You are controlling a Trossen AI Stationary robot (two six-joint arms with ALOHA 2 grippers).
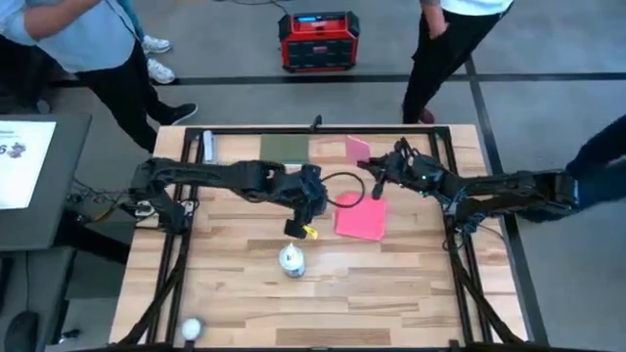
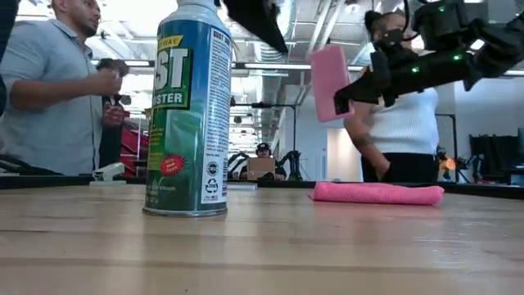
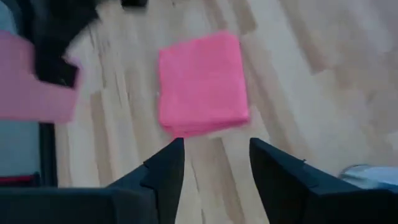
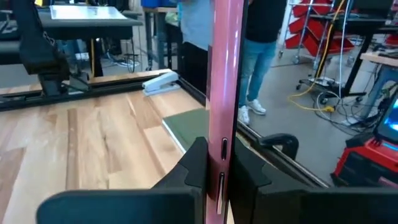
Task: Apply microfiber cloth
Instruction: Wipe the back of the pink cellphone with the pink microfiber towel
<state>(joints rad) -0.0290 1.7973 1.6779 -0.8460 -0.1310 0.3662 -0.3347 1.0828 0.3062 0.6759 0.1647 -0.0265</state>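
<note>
Table [image 1: 245,303]: left tool [image 3: 214,163] spread, hovering beside microfiber cloth [image 3: 202,84].

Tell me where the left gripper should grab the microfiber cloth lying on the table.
Probably its near edge, coming down from above. The microfiber cloth lies folded flat on the table, so a top-down pinch on the edge facing the open left gripper should catch the layers. The right gripper holds the phone aloft.

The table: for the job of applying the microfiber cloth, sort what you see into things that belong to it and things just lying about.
Belonging to the job:
folded pink microfiber cloth, flat on the wood
slim pink-backed phone, held in the right gripper
left gripper, fingers open beside the cloth

Just lying about:
green-and-white spray can
dark green rectangular pad
white ball
</note>
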